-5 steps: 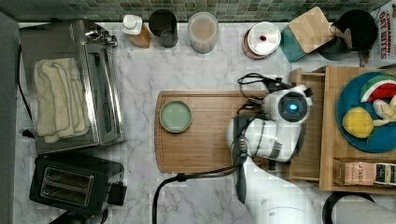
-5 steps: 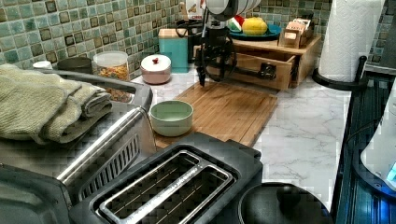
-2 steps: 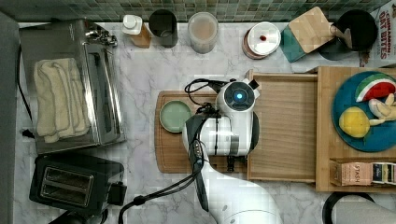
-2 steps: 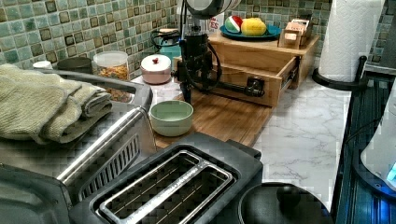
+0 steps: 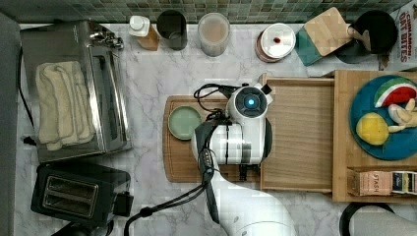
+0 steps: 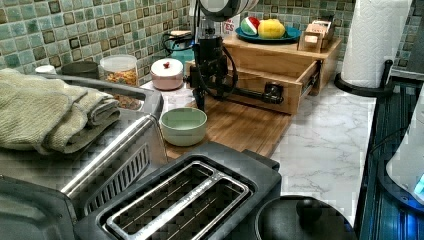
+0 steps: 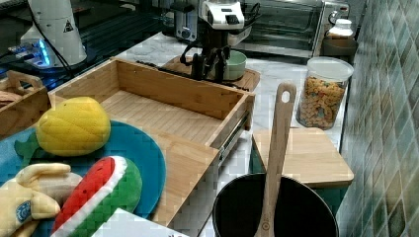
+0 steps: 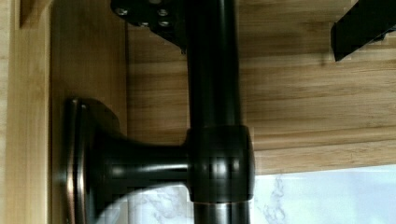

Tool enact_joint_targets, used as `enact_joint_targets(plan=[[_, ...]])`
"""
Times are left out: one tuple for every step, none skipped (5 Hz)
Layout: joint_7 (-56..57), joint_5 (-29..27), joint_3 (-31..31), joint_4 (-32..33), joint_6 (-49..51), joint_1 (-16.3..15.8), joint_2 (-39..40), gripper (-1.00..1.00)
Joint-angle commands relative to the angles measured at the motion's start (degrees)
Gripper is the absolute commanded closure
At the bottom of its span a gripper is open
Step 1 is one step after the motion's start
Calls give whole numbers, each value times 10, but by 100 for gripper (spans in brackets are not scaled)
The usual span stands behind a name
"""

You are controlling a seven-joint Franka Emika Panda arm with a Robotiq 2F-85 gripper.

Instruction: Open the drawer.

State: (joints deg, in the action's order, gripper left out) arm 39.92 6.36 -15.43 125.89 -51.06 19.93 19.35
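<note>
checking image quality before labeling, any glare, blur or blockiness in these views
Top view: blocky patches over the white arm; the drawer is evenly lit. Left view: the foreground toaster looks soft and blocky, with a bright streak on the toaster oven's bar. Right view: the plush fruit up close is pixelated. Wrist view: highlights run along the black handle, which is reasonably sharp.

Marble table [image 5: 147, 83], crowded: bore oven [image 5: 74, 91], toaster [image 5: 76, 194], cutting board [image 5: 177, 162], jars [image 5: 214, 33] by the tiles, wooden stand [image 5: 344, 191].
</note>
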Motion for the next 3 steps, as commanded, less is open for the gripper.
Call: enact_joint_targets(plan=[[-21,-13,-84,12,9,-80,-26,-100],[-21,-13,-84,12,9,-80,-26,-100],[-13,-25,-60,12,9,-104,-29,-100]])
